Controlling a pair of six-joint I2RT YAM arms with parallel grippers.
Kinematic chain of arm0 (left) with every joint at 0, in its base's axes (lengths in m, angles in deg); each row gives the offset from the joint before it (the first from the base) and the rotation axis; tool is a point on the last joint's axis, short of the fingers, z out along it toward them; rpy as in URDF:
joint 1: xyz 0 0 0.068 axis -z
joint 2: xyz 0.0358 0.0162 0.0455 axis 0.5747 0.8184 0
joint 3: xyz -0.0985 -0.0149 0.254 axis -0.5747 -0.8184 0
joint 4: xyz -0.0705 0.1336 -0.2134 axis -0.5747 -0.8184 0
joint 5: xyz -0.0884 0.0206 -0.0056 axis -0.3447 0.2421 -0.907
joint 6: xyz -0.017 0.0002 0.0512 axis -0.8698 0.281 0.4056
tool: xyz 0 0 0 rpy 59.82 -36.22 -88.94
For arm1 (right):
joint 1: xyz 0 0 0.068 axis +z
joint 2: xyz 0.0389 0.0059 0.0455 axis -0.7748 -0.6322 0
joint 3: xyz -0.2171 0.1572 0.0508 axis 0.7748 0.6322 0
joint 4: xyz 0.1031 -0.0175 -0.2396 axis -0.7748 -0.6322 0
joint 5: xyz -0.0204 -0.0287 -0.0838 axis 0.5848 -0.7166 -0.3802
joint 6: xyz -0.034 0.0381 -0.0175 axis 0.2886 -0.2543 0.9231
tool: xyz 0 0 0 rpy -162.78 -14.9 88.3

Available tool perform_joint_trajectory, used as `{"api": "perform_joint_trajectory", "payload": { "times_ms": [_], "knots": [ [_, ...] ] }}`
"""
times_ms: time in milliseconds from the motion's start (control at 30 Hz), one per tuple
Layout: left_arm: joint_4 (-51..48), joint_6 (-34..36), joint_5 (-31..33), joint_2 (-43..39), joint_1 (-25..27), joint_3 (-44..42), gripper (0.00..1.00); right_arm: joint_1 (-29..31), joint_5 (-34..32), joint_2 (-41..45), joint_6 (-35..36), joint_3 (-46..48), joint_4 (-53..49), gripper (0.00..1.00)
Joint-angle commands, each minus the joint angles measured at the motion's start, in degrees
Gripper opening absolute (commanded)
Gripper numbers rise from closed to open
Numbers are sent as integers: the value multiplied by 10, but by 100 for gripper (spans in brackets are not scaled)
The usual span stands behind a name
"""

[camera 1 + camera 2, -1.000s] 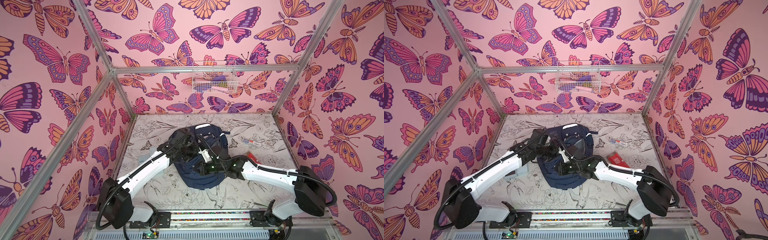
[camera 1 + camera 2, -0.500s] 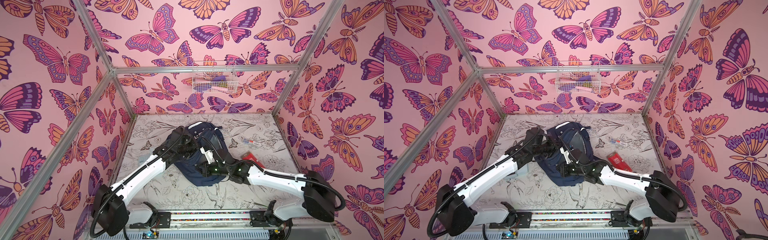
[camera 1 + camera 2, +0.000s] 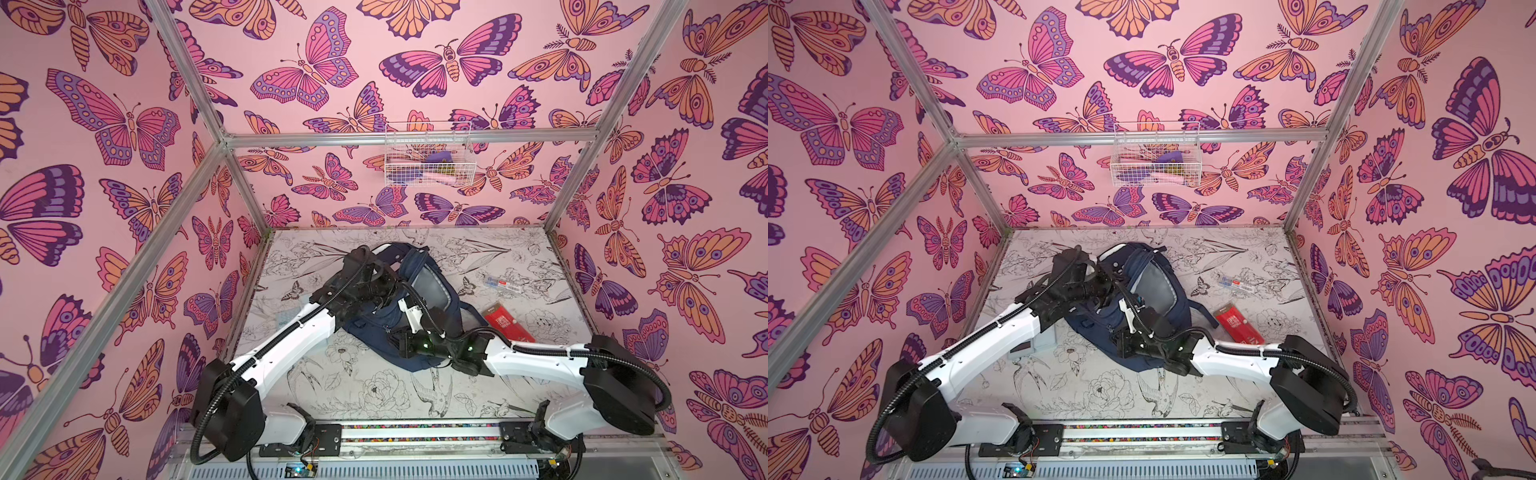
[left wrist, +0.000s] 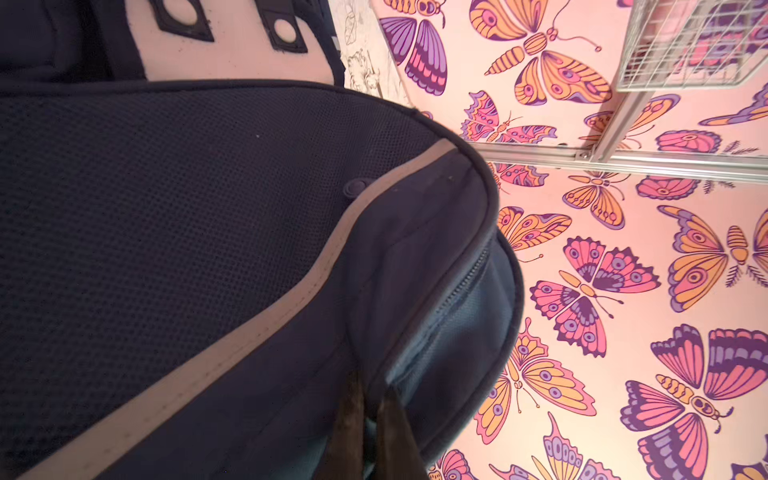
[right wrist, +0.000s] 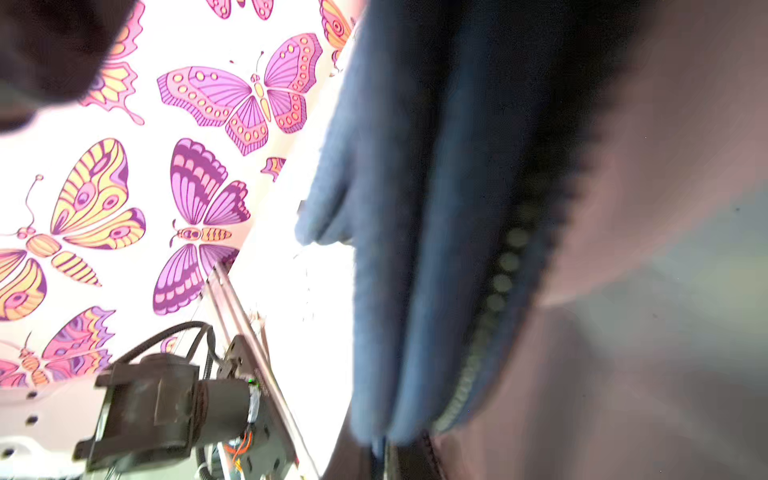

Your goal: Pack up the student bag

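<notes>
– While both arms lean in over the flower-printed white tabletop (image 3: 374,399), where is the thing being packed?

– The large navy blue fabric student bag (image 3: 374,328) sits at the middle of the tabletop, a little nearer the back edge than the front edge. Its mouth gapes upward, so the grey lining shows in both top views.

– And the left gripper (image 4: 370,384)?

– It reaches the bag from the left-edge side. In the left wrist view its dark fingers (image 4: 345,424) are pinched together on a fold of the bag's navy cloth. The fold is just beside a zip line and below a pale grey stripe. Hardly any gap shows between them, and the cloth is what they hold.

– The right gripper (image 3: 397,345)?

– It lies against the end of the bag nearest the front edge. The right wrist view is blurred and filled with blue cloth and zip teeth close against the lens. The folds run together where the fingers sit, so it is clamped narrow on the bag too, though the fingertips themselves barely show.

– Anything else?

– A flat red packet (image 3: 507,322) lies near the right edge, just beside the bag but apart from it. A slim clear packet (image 3: 505,284) lies behind that, toward the back-right corner. A white wire basket (image 3: 428,160) hangs on the back wall.
</notes>
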Motion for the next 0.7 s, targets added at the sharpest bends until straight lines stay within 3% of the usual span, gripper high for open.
{"api": "perform_joint_trajectory", "payload": {
  "times_ms": [0,67,133,233,333,367,433,467,500,567,667],
  "knots": [
    [135,-1,-53,-9,-4,5,0,16,5,9,-5,-3,-26,17],
    [107,36,-98,7,-13,3,0,15,-26,52,0,14,-73,41],
    [87,80,-157,30,-14,-5,0,15,-64,113,3,33,-129,53],
    [74,127,-224,60,-12,-39,0,15,-125,204,1,55,-212,61],
    [53,177,-230,66,-11,-79,0,13,-186,276,8,57,-308,66],
    [23,204,-223,63,-11,-82,8,10,-203,292,12,50,-346,66],
    [-38,248,-194,49,-11,-81,41,-1,-226,308,13,33,-408,67],
    [-60,268,-174,34,-12,-81,65,-7,-232,313,13,23,-432,67],
    [-81,287,-155,17,-13,-80,95,-12,-234,315,13,15,-448,67],
    [-148,332,-95,-19,-13,-63,100,-17,-239,313,13,-3,-469,67],
    [-280,392,72,-86,-14,-37,100,-19,-242,299,15,-30,-480,67]
  ]
}}
